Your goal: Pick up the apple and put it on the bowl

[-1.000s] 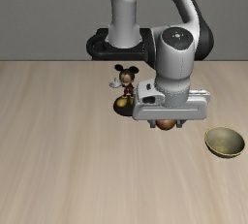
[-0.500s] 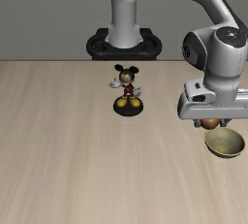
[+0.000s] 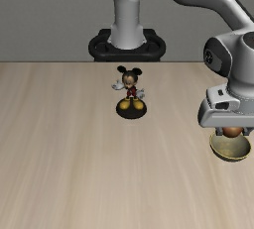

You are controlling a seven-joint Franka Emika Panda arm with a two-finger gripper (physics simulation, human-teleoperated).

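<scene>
My gripper (image 3: 231, 132) hangs at the exterior view's right, directly over the brass-coloured bowl (image 3: 230, 149). A brownish-red apple (image 3: 231, 132) shows just under the gripper's body, held between the fingers and a little above the bowl's opening. The gripper's grey body (image 3: 228, 109) covers the top of the apple. The bowl rests on the wooden table near its right edge, and its far rim is partly hidden by the apple and gripper.
A Mickey Mouse figure (image 3: 130, 92) stands on a dark round base at the table's middle, well left of the gripper. The robot's black base (image 3: 127, 45) is at the back. The wooden table (image 3: 69, 164) stretches out to the left and front.
The gripper has carried the apple from beside the Mickey figure rightwards across the table, ending over the bowl. The bowl and figure have not moved.
</scene>
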